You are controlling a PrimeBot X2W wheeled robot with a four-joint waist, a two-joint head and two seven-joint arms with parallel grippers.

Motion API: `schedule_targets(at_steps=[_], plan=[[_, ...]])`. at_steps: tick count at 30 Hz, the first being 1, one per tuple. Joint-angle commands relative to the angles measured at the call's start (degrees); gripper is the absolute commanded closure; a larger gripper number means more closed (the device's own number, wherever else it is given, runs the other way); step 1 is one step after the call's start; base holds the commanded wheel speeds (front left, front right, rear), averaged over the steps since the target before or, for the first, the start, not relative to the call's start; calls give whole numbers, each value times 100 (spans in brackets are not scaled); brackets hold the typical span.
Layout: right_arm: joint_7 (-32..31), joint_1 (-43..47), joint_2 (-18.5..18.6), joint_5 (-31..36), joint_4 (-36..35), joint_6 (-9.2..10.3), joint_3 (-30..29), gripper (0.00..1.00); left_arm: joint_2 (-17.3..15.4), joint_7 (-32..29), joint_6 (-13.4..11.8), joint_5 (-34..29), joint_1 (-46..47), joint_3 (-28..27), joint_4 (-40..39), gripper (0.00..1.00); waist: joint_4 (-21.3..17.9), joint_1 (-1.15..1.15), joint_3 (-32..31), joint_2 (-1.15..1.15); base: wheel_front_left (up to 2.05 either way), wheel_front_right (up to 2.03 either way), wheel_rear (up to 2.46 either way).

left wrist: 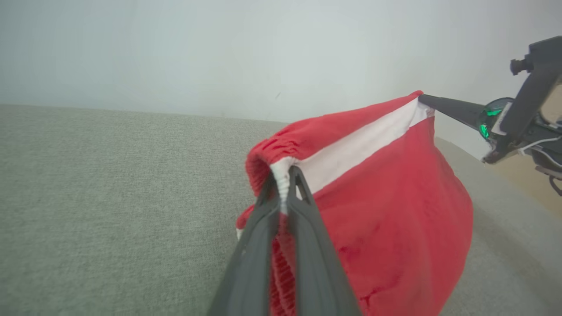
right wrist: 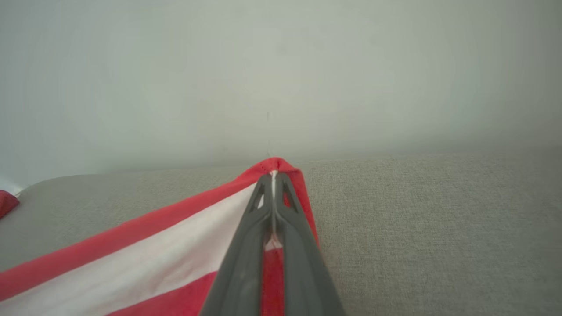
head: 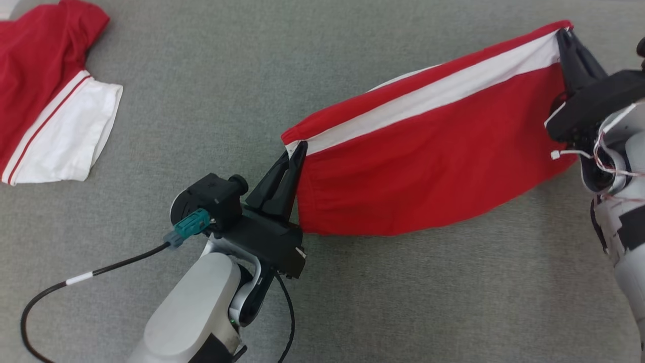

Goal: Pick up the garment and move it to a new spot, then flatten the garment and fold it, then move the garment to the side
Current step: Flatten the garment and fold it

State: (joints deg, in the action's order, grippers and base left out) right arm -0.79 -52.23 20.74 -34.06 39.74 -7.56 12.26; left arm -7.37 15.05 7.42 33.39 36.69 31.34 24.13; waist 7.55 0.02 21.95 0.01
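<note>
**Garment held taut by two corners above the desk**

Nearest: left hand (head: 298,150), fingers pressed together, pinching the gathered corner of the garment (head: 428,166). In the left wrist view the white edge of the cloth is squeezed between the two dark fingertips (left wrist: 300,186). The cable from this wrist trails loose on the desk (head: 211,70) and is not fouling the cloth.

Middle: the garment is red, with a white stripe (head: 433,96) just below its upper edge. It spans between the two hands, upper edge drawn nearly straight, body sagging below. Cannot tell whether the lower edge touches the desk.

Farther: right hand (head: 563,34), also clamped shut, pinching the opposite corner.

Judgement: the corner grips and pulled-apart hands serve to spread the cloth, so it should land flat rather than bunched. Carry or flatten step; folding not begun.

Farthest, well apart: second garment (head: 45,101), red and white, lying on the desk.
</note>
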Motion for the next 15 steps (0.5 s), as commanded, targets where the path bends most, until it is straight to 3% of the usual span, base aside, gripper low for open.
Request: schedule_targets(at_steps=[1, 9, 10, 11, 12, 13, 15], plan=[[68, -173, -25, 64, 271, 11, 30, 100, 45, 18, 7, -68, 120, 29, 67, 100, 192, -2, 204, -1, 0, 0, 0], [406, -712, -60, 147, 1312, 12, 429, 100, 143, 18, 2, -5, 348, 177, 282, 100, 234, -2, 260, -1, 0, 0, 0], [448, -738, -71, 119, 1389, 11, 483, 100, 144, 18, 2, -5, 359, 177, 311, 65, 217, -2, 244, -1, 0, 0, 0], [494, -765, -64, 94, 1458, 11, 533, 59, 144, 18, 2, -16, 364, 178, 340, 0, 198, -2, 222, -1, 0, 0, 0], [541, -785, -55, 75, 1517, 11, 586, 26, 149, 18, 3, -36, 361, 184, 374, 0, 179, -2, 196, -1, 0, 0, 0], [596, -802, -36, 60, 1580, 11, 628, 0, 153, 18, 3, -58, 360, 179, 396, 0, 163, -2, 170, -1, 0, 0, 0], [649, -803, -27, 51, 1632, 12, 681, 0, 162, 18, 3, -75, 348, 151, 409, 0, 142, -2, 133, -1, 0, 0, 0]])
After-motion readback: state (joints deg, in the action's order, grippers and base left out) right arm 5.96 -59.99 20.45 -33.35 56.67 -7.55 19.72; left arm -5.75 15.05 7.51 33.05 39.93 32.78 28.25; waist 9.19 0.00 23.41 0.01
